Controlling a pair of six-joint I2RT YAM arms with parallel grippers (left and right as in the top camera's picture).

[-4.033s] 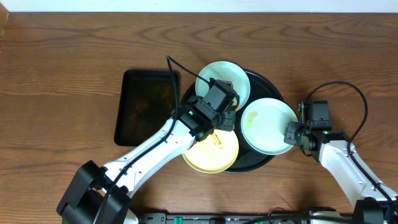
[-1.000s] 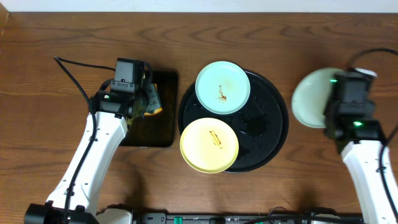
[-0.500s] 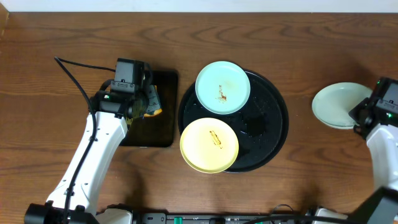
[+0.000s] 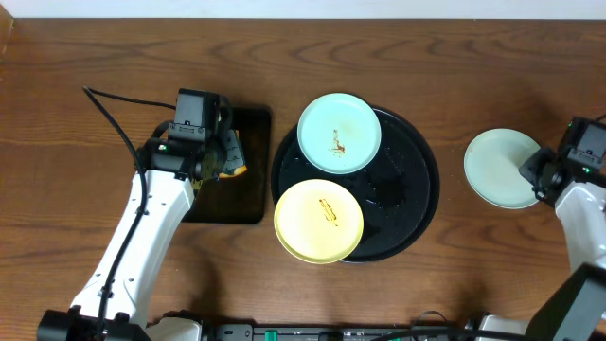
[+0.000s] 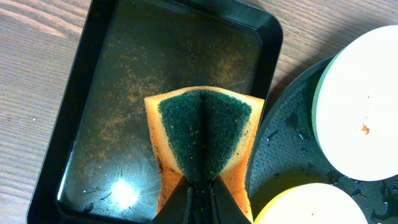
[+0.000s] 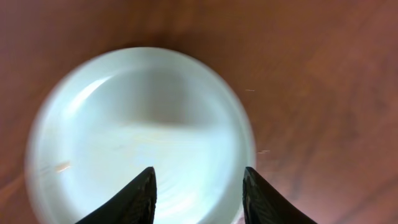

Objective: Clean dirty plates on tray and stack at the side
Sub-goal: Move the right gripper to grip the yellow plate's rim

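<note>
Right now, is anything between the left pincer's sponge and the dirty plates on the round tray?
Nothing visible. Left pincer holds the sponge over the rectangular tray; the smeared mint plate and yellow plate lie alongside, unobstructed.

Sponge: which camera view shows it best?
The left wrist view: the sponge fills the centre, pinched by the left claw. Overhead shows only a small yellow edge; the right wrist view shows none.
</note>
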